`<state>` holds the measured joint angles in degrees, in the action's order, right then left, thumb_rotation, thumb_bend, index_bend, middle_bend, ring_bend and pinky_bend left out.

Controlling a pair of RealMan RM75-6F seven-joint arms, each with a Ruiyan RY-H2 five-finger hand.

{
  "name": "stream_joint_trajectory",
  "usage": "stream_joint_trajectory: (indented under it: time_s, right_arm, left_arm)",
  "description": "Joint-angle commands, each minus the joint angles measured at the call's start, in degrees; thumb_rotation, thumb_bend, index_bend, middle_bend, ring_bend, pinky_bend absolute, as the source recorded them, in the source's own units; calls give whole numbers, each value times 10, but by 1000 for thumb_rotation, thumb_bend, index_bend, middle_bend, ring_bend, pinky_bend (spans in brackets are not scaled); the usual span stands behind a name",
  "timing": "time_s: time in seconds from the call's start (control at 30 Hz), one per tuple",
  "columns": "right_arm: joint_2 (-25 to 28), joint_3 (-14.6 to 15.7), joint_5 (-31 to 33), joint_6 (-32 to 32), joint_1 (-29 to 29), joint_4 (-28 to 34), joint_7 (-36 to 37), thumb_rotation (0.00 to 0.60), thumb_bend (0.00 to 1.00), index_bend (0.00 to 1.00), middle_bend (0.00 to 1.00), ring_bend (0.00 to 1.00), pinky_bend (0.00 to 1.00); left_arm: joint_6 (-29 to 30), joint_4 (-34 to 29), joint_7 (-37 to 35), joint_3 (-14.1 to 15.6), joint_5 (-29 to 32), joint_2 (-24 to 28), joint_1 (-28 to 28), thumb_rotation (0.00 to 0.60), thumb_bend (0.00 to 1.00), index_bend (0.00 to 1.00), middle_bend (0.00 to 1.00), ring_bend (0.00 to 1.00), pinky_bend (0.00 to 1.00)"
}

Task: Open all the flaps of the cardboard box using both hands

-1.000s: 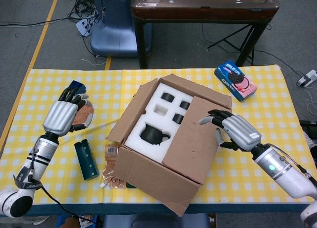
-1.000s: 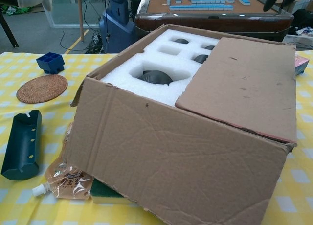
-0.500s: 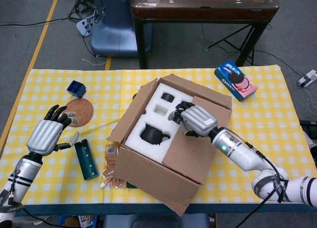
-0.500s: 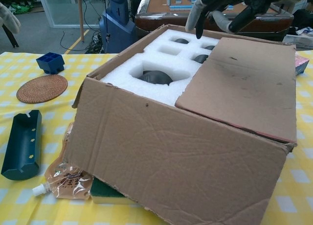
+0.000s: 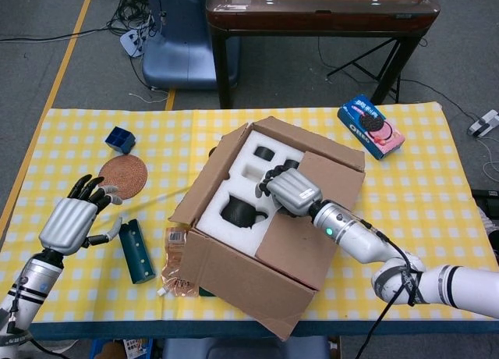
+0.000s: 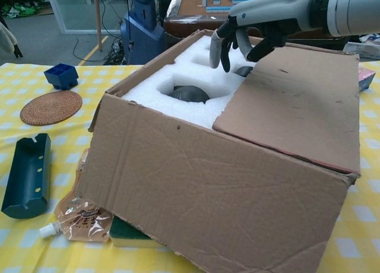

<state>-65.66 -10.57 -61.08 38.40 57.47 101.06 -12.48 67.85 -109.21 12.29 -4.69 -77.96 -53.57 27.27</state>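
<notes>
the cardboard box (image 5: 257, 242) sits mid-table, mostly open, but one flap (image 5: 308, 218) lies flat over the foam insert (image 5: 234, 189); the right hand (image 5: 287, 191) hovers at its inner edge, fingers curled, holding nothing; the left hand (image 5: 74, 218) waits well apart, fingers spread and empty.

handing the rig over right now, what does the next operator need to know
Right hand: over the box's inner edge, fingers curled down at the edge of the last closed flap, holding nothing.
Left hand: open, off to the left above the table, clear of the cardboard box.
Done: the other flaps are folded out, foam insert exposed.
Left: lift and fold back the closed flap on the robot's right.
</notes>
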Motion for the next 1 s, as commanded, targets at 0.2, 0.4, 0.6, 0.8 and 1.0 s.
stream_joint_trajectory:
  time_s: [0.2,0.4,0.6,0.8,1.0]
  right_arm:
    - [7,15,1,-1,-3,6,-3,600,1000,356,416,202,157]
    - [27,19,4,0,-10,23,6,600,1000,379,449,214,157]
    - [43,30,10,-3,-14,32,5,600,1000,391,463,222,157]
    - [43,36,11,-5,-12,31,-4,600,1000,396,463,222,157]
    - [31,36,11,-2,-9,19,-7,600,1000,397,463,222,157]
  left_arm:
    - [6,16,13,-1,-6,-12,-5,165,449,408,220,85,0]
    - [15,26,27,-4,-9,-19,-8,170,449,411,220,85,0]
    - [17,30,31,-6,-7,-24,-11,187,449,411,220,85,0]
    - [18,31,32,-9,-8,-26,-11,190,449,411,220,85,0]
    - [17,36,35,-11,-8,-30,-12,192,449,411,220,85,0]
